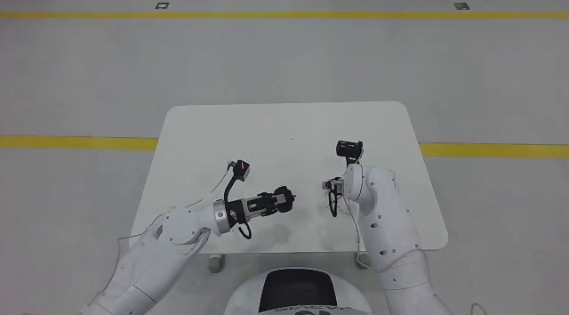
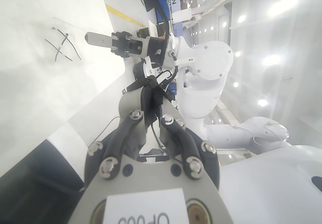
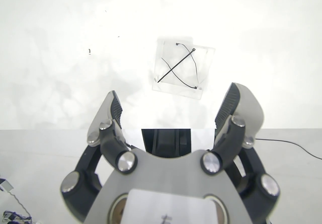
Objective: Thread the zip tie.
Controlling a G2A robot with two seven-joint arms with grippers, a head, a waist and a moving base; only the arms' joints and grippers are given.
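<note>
Black zip ties — thin, several (crossed in X) — flat, unlooped, inside clear tray.

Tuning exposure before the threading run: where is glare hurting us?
Right wrist view: table blown out white, yet black zip ties in clear tray readable. Left wrist view: ceiling lights flare, table washed out. Top view: even light, no glare.

White arms, grey metal.
On the right gripper: grey plate, black links, silver screws; one black cable.
</note>
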